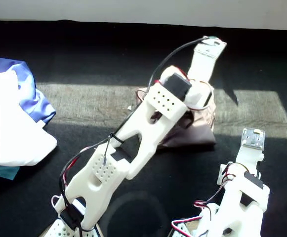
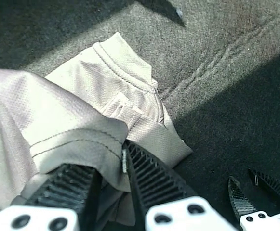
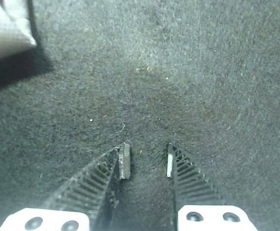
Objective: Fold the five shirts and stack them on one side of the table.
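Left jaws pinch a fold of the beige shirt (image 2: 82,96); right jaws stand part open at the table (image 3: 202,72).

Beige shirt (image 1: 200,129) lies crumpled at centre, collar showing; at 9 o'clock, white shirt (image 1: 10,128) covers blue shirt (image 1: 32,91) and teal shirt (image 1: 0,171).

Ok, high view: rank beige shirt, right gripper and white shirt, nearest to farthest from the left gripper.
1. Beige shirt, centre, pinched by the left gripper.
2. Right gripper, just beside it, open.
3. White shirt, far off on the left side.
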### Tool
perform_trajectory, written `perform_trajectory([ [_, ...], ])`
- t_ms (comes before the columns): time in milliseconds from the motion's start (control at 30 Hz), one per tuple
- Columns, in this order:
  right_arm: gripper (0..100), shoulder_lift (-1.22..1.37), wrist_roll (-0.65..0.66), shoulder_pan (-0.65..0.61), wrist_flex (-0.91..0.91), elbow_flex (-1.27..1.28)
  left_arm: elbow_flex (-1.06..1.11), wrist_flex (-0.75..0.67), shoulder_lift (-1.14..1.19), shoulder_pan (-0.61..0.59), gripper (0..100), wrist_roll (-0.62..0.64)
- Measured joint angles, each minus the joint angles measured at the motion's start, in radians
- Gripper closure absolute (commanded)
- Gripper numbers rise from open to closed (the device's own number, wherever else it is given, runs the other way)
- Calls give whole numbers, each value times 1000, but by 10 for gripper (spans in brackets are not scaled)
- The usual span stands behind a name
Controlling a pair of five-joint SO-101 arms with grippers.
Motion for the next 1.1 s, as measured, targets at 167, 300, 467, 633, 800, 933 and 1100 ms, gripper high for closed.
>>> perform_trajectory([
  [167, 861, 0, 0, 0, 0, 0, 98, -94, 2, 29, 984, 0],
  [300, 861, 0, 0, 0, 0, 0, 123, -133, 2, 21, 854, 0],
  [467, 861, 0, 0, 0, 0, 0, 123, -135, 2, 28, 787, 0],
  [633, 861, 0, 0, 0, 0, 0, 84, -106, 2, -40, 857, 0],
  [800, 861, 0, 0, 0, 0, 0, -14, 89, 2, -184, 986, 0],
  [933, 861, 0, 0, 0, 0, 0, -2, 155, 61, -230, 991, 0],
  [1100, 861, 0, 0, 0, 0, 0, 0, 164, 161, -196, 991, 0],
])
